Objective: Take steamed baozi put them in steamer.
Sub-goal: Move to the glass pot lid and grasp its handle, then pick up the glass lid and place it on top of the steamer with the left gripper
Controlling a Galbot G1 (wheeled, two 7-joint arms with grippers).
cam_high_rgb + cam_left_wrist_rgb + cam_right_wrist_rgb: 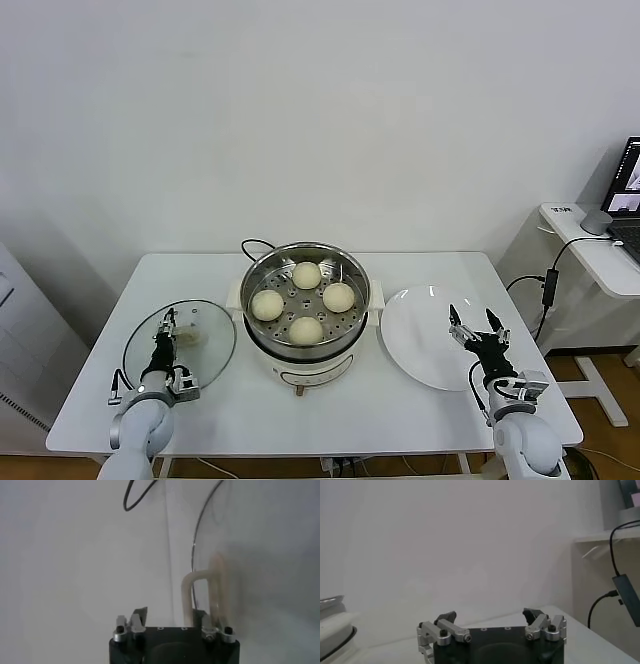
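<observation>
Several cream-white steamed baozi (307, 274) lie on the perforated tray inside the shiny steamer (310, 368) at the table's middle. My left gripper (165, 325) (170, 614) hovers low over the round glass lid (210, 352) (260, 555) to the steamer's left, right at the lid's cream handle (186, 592). It does not grip that handle yet. My right gripper (472, 322) (491, 614) stands open and empty over the near-right edge of the bare white plate (420, 340).
A black cord (255, 245) (135, 497) loops behind the steamer. The steamer's edge (330, 615) shows far off in the right wrist view. A white side desk (600, 245) with a laptop and cables stands beyond the table's right end.
</observation>
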